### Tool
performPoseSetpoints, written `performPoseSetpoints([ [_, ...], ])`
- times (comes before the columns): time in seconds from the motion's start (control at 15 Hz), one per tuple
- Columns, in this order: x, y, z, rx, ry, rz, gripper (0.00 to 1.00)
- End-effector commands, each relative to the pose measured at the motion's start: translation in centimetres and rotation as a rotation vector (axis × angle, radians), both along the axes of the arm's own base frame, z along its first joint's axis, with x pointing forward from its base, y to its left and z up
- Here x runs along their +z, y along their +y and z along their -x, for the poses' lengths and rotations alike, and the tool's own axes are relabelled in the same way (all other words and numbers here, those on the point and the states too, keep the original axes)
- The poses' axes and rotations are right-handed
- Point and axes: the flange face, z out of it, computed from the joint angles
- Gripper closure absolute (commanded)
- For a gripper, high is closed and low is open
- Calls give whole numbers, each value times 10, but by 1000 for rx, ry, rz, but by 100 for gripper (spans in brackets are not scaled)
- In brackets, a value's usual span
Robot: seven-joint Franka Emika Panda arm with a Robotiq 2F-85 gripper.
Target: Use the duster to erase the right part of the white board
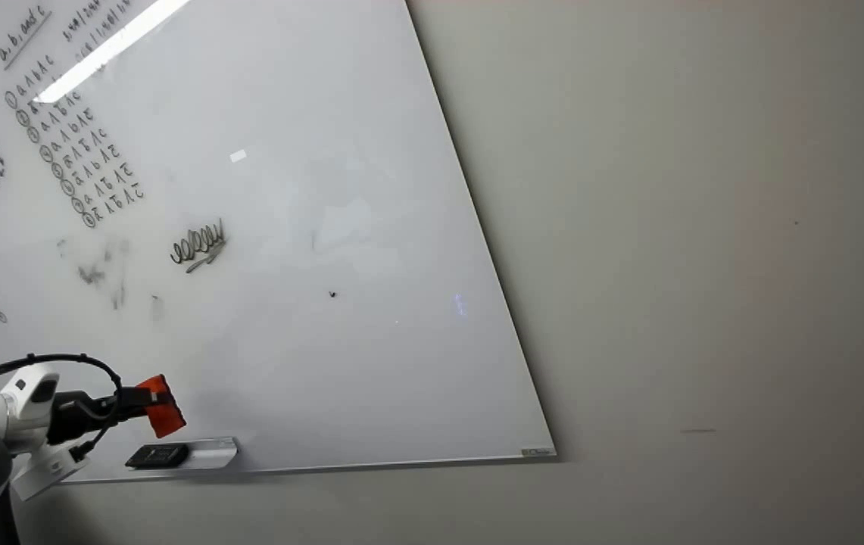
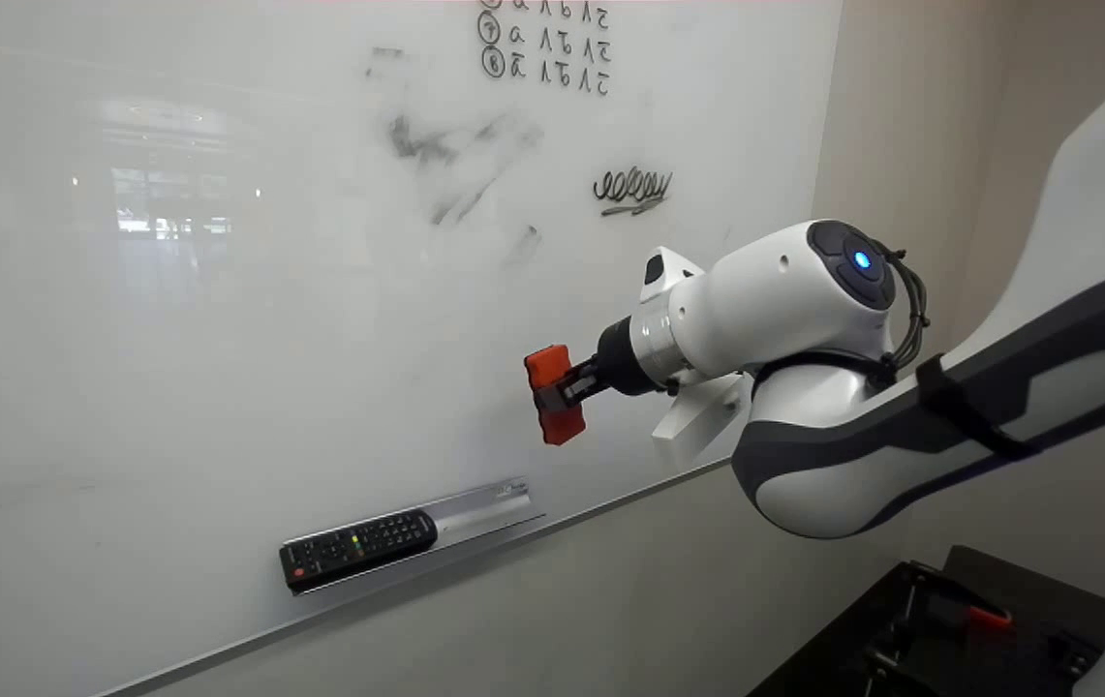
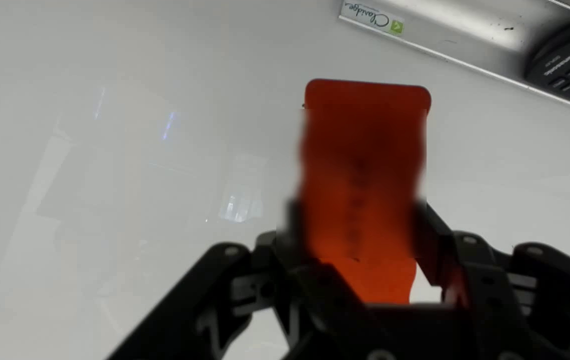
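On a plain wall (image 1: pixel 666 250), a big white board (image 1: pixel 288 216). With a snugly closed hand (image 3: pixel 357 227), holds the red duster (image 3: pixel 364 165) by its middle, near the board, above the tray (image 2: pixel 486 517). Should be light and squishy; best pinched right there.

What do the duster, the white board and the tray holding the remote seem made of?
The duster looks matt, perhaps foam or felt, since it shows little shine. The white board is glossy, possibly enamel or glass, given its bright reflection. The tray looks like bare metal, probably aluminium, from its silvery sheen.
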Motion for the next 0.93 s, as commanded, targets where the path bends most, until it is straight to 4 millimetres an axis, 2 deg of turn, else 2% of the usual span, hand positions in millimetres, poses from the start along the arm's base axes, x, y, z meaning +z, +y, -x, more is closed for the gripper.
performPoseSetpoints([
  [0.0, -16, 8, -19, -28, 9, -31, 72],
  [0.53, -44, 21, -52, -67, 27, -88, 72],
  [0.87, -68, 29, -63, -94, 31, -109, 72],
])
